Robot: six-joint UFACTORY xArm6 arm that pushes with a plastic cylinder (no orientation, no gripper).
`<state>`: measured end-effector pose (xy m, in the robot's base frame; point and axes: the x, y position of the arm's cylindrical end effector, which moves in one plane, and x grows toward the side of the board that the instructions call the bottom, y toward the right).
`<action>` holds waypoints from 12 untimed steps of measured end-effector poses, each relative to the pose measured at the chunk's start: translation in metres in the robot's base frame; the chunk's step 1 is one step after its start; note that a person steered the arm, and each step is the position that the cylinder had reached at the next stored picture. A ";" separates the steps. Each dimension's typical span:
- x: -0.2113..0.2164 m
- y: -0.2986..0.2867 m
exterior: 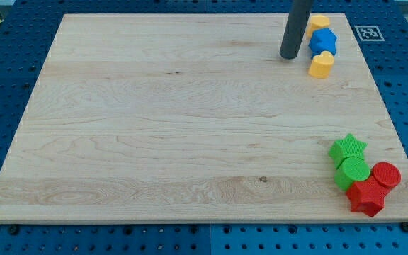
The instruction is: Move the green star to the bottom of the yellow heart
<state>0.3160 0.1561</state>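
My tip [287, 56] has no claw and holds nothing, resting near the worktop's [154, 127] top right corner beside the yellow heart [321, 64]; the green star [348, 148] lies flat near the bottom right corner.

— Where is the green star [348, 147] found?
— It is seen low at the view's right, lying flat on the counter [176, 127], points spread (its top face a bright, even green). It is pressed against other blocks just below it.
— And the yellow heart [321, 64]?
— It is placed near the view's top right, flat as well, its lobes turned toward the view's top. The two are set well apart, the star lying far below the heart.
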 end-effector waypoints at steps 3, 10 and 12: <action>0.018 0.013; 0.076 0.027; 0.160 -0.044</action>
<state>0.4756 0.1120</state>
